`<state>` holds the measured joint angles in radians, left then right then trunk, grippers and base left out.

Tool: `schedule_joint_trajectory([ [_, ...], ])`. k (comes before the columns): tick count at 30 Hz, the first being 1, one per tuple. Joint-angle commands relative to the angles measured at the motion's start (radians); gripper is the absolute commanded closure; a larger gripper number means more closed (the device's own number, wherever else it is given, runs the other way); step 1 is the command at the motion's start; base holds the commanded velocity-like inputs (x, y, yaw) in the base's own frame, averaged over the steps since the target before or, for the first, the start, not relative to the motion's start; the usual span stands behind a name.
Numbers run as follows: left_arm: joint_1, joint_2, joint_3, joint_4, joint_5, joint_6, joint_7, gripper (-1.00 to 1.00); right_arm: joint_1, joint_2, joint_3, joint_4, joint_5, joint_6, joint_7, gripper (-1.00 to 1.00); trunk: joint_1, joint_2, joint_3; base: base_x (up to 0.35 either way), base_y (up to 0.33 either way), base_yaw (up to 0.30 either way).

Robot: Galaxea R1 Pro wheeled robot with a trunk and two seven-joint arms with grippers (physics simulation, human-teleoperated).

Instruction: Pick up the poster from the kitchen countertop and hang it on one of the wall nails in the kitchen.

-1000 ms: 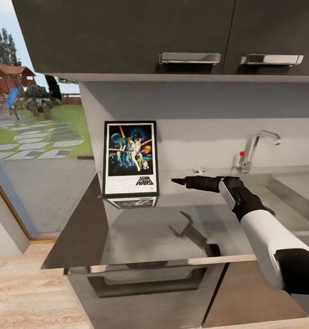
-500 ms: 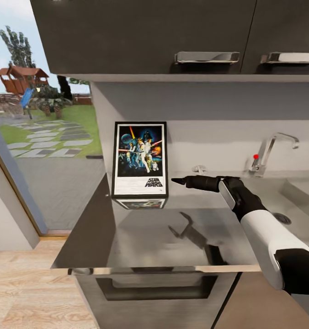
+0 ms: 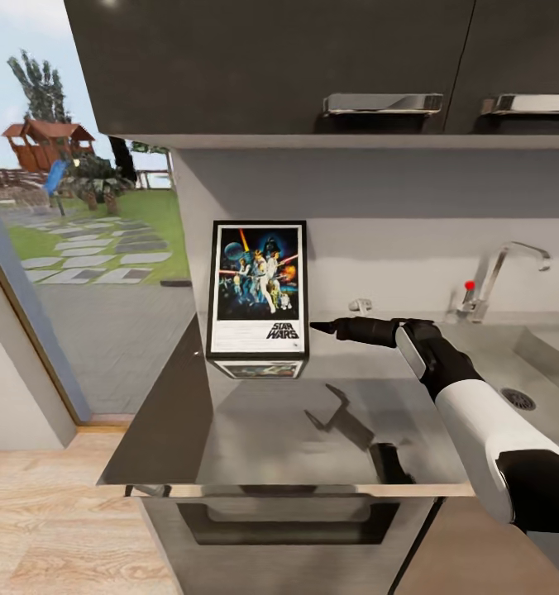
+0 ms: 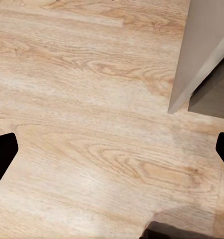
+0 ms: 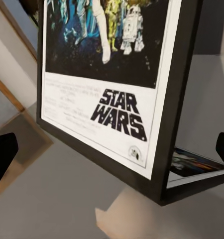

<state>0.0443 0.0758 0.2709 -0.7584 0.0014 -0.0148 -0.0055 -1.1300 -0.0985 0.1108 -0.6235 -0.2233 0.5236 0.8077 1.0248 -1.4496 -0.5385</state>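
The poster (image 3: pixel 258 299) stands upright near the back left corner of the kitchen countertop (image 3: pixel 271 430), its foot on the glossy slab and its fainter mirror image lying just under it; whether its top leans on the pale wall behind cannot be told. The right gripper (image 3: pixel 322 328) hangs level just beside the poster's lower right edge, apart from it, fingertips aimed at the frame. In the right wrist view the poster (image 5: pixel 117 84) is close, with a dark fingertip at each side edge of the picture, so the jaws stand wide with nothing between them. The step in hand looks like the approach to the pickup; the next move probably calls for closing the last gap and bringing the fingers around the thin black frame without tipping it over. In the left wrist view the left gripper (image 4: pixel 112 154) points down at the wood floor (image 4: pixel 82 124), its fingertips also far apart and empty. No wall nail can be made out; one may be too small to see or hidden by the dark upper cabinets (image 3: pixel 271 66). The sink (image 3: pixel 523 372) is cut off at the edge.
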Motion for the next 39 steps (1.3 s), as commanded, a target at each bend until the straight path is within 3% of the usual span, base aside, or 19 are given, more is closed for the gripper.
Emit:
schedule_joint_trajectory([
  [1, 0.0, 0.0, 0.001, -0.001, 0.0, -0.002, -0.001, -1.0, -0.001, -0.001, 0.004, -0.001, -0.01, 0.008, -0.002, -1.0, 0.0, 0.0, -0.001, 0.123, 0.0, 0.002],
  [14, 0.0, 0.001, 0.008, -0.002, 0.0, -0.001, -0.001, -1.0, -0.001, -0.001, 0.004, -0.001, -0.01, 0.007, -0.003, -1.0, 0.0, 0.0, -0.001, 0.084, 0.0, 0.0],
  [22, 0.0, 0.001, 0.078, -0.036, 0.0, -0.001, -0.002, -1.0, -0.001, -0.003, 0.003, -0.001, -0.01, 0.007, 0.021, -1.0, 0.0, 0.0, -0.002, 0.002, 0.0, 0.0],
  [39, 0.0, 0.001, 0.086, -0.042, 0.0, -0.001, -0.002, -1.0, -0.001, -0.004, 0.0, 0.001, -0.01, 0.009, 0.036, -1.0, 0.0, 0.0, -0.028, 0.0, 0.0, 0.0],
])
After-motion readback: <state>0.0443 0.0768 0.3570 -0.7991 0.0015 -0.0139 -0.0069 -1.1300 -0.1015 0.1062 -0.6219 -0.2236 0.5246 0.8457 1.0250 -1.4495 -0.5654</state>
